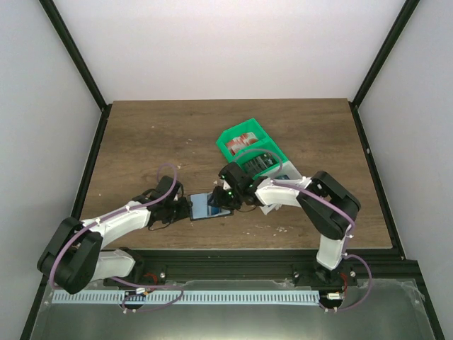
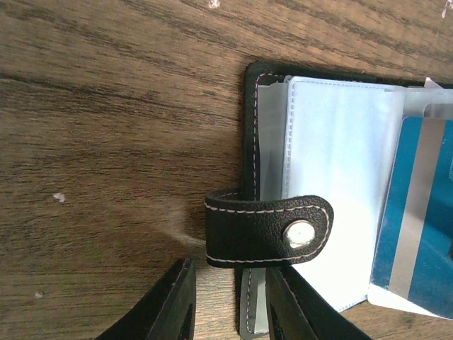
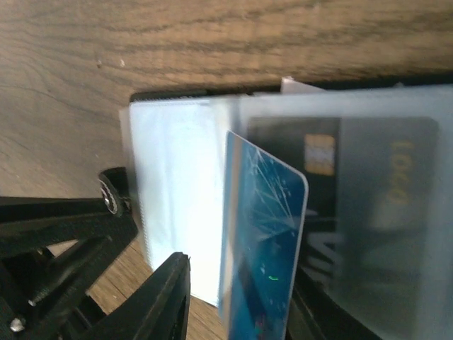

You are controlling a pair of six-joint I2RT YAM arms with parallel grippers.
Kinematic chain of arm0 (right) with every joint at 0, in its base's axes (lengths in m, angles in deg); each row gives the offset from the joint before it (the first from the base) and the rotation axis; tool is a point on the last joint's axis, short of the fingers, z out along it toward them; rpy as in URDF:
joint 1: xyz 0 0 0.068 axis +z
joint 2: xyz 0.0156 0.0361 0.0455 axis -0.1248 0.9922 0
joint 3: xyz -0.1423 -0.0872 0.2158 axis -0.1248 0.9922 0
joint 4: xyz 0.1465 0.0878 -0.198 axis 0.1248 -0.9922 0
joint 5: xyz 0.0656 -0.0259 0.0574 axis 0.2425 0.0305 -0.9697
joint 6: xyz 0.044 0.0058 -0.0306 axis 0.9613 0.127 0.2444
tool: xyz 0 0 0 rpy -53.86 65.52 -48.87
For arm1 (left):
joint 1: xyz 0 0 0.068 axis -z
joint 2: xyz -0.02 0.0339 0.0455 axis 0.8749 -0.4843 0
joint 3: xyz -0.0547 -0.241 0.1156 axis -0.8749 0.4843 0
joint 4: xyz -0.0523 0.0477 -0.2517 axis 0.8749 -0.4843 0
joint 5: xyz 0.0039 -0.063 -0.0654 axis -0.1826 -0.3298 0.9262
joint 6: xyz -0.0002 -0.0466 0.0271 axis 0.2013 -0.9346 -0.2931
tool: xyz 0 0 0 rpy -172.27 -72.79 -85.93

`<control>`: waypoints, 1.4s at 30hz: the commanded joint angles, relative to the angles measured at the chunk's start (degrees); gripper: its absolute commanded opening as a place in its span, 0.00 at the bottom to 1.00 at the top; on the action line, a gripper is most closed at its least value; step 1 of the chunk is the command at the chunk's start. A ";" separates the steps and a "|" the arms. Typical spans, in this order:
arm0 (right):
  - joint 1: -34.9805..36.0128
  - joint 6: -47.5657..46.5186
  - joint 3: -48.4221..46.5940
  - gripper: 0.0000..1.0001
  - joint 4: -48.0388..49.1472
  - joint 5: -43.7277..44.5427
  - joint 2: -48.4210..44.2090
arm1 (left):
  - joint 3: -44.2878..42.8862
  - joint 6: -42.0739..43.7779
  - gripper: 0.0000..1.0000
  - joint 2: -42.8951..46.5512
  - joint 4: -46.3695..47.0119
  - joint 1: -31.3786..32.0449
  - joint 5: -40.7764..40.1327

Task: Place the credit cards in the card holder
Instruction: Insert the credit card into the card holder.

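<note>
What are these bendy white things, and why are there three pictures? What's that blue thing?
They are two robot arms bolted to a wooden table. One picture looks down from above. The other two come from little cameras on each wrist. On the table are an open black card holder with clear pockets and a green bin. The right hand has a finger on each side of a blue card in the holder. The left hand has a finger on each side of the holder's edge; I can't tell whether it squeezes.
</note>
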 commanded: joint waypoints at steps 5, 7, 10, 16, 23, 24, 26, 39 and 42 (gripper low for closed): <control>0.31 -0.10 4.83 0.30 0.14 2.10 -5.53 | 1.24 -0.10 0.31 -1.10 -0.64 -0.07 0.91; 0.36 -0.10 5.95 0.31 0.77 1.58 -6.25 | 1.28 -0.11 0.31 -1.16 -0.57 -0.10 0.91; 0.31 -0.10 7.08 0.29 1.76 0.94 -7.08 | 1.26 -0.13 0.31 -1.18 -0.54 -0.07 0.96; 0.27 -0.10 8.41 0.16 5.16 0.15 -6.90 | 1.36 -0.22 0.31 -1.39 -0.31 -0.08 1.15; 0.03 -0.10 6.73 0.01 6.50 -0.15 -3.90 | 1.53 -0.22 0.31 -1.84 -0.05 -0.07 0.91; -0.06 -0.10 6.76 0.01 6.75 -0.12 -3.73 | 1.64 -0.22 0.31 -1.96 0.03 -0.08 0.91; -0.37 -0.10 7.06 0.01 7.71 -0.34 -3.41 | 1.63 -0.20 0.31 -2.21 0.05 -0.07 0.90; -0.70 -0.10 8.36 0.00 14.75 -6.26 -0.55 | 1.82 0.10 0.25 -3.15 0.11 -0.10 0.56; -0.85 -0.10 8.30 0.01 14.91 -7.71 -0.39 | 1.86 0.22 0.23 -3.31 0.20 -0.07 0.39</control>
